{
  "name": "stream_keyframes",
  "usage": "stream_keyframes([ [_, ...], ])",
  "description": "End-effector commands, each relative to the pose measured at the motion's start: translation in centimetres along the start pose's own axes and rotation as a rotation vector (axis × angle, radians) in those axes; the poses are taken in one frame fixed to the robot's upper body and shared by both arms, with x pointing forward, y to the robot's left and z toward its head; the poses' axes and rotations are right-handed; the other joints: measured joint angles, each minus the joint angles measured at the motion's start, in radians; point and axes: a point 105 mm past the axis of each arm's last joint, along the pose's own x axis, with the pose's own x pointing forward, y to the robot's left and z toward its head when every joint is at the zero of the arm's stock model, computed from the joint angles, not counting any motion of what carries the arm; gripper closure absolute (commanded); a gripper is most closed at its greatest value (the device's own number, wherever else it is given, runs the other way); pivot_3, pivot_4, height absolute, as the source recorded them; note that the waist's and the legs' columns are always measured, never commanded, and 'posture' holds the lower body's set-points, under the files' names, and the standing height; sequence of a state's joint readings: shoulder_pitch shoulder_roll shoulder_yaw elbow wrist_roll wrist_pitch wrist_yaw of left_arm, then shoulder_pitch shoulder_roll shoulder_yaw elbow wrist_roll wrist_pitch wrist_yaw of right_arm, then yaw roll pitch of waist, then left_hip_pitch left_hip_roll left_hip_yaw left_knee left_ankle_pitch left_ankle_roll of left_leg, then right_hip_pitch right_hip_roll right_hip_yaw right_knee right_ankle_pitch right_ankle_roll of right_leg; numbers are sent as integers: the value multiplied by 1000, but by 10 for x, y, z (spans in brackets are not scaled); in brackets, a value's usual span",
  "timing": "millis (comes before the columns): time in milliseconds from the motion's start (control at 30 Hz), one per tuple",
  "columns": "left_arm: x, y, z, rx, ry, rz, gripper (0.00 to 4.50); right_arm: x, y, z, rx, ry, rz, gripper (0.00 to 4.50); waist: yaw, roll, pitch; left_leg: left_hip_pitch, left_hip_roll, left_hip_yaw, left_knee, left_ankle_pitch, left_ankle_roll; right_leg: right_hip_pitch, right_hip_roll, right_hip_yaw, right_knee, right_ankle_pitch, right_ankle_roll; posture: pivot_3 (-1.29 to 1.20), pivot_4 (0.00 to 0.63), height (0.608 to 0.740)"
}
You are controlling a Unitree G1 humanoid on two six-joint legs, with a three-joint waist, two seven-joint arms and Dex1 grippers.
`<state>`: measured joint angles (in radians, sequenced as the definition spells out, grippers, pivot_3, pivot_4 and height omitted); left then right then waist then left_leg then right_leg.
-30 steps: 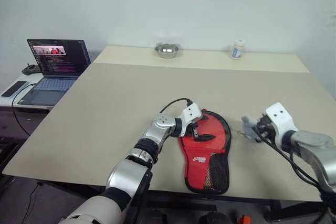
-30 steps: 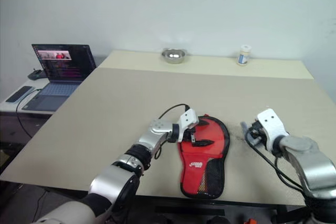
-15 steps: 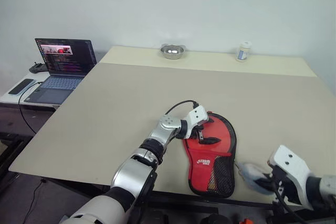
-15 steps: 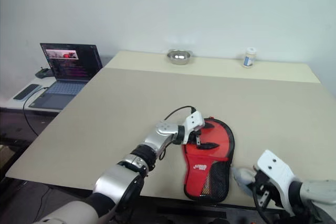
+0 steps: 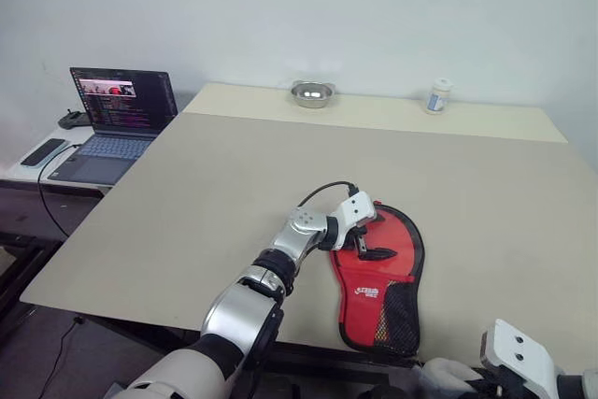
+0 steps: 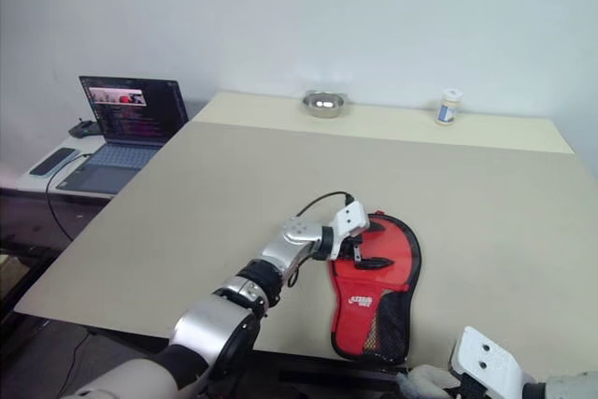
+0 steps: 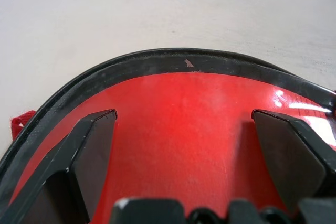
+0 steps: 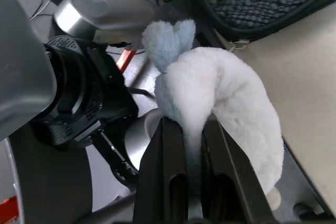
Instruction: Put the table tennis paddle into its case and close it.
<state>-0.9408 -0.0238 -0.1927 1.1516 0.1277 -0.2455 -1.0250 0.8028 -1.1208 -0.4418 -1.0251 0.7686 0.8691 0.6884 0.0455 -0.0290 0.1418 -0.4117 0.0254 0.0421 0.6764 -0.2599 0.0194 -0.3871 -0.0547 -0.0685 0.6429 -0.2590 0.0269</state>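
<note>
near the counter's (image 5: 234, 165) front edge lies the case (image 5: 381, 273), long axis running near to far, round end far. left end effector (image 5: 367, 245), fingers apart, rests on that round end. right end effector (image 8: 186, 145), clamped on a white plush toy (image 8: 220, 103), sits off the near edge.

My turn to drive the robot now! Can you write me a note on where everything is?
Left gripper: open, at the round end of the red paddle-shaped zip case with black mesh, lying flat on the beige table.
Right gripper: shut on a fluffy white cloth by the table's near edge.
Cannot tell what's inside the case or whether it's zipped: check both.
</note>
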Motion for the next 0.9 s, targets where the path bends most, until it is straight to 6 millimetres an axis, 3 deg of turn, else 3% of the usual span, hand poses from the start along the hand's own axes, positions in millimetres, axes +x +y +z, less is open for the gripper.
stream_keyframes([
  [33,4,-20,-36,-72,117,-58,0,1,-1,3,15,-16,-29,4486,0,0,0,0,0,0,0,0,0,0,0,0,0,0,0,0,150,740],
  [333,8,-20,-27,-60,86,-57,0,-21,-16,15,29,-74,-48,1678,0,0,0,1,1,0,0,0,0,0,0,0,1,0,0,0,150,740],
  [467,10,-17,-16,-84,38,-59,0,-37,-47,38,-10,-190,-157,226,-1,0,1,1,1,0,1,0,0,0,0,0,0,0,0,0,150,740],
  [500,9,-16,-12,-79,25,-63,0,-40,-56,45,-22,-224,-187,55,-1,-1,1,1,1,0,1,0,0,0,-1,0,0,0,0,0,150,740],
  [667,-1,-6,12,-30,-44,-83,0,-43,-95,76,-109,-386,-313,55,-1,1,3,0,1,0,0,0,0,-1,-1,0,0,0,0,0,150,740],
  [800,-43,20,44,89,-95,-46,0,-19,-125,106,-198,-536,-321,55,-25,2,18,-3,1,-1,0,0,0,-4,1,0,2,0,-1,0,150,740],
  [900,-68,23,53,111,-113,-16,0,-6,-139,120,-219,-607,-293,55,-38,5,25,-7,1,2,0,0,0,-10,2,3,4,1,-1,0,150,740],
])
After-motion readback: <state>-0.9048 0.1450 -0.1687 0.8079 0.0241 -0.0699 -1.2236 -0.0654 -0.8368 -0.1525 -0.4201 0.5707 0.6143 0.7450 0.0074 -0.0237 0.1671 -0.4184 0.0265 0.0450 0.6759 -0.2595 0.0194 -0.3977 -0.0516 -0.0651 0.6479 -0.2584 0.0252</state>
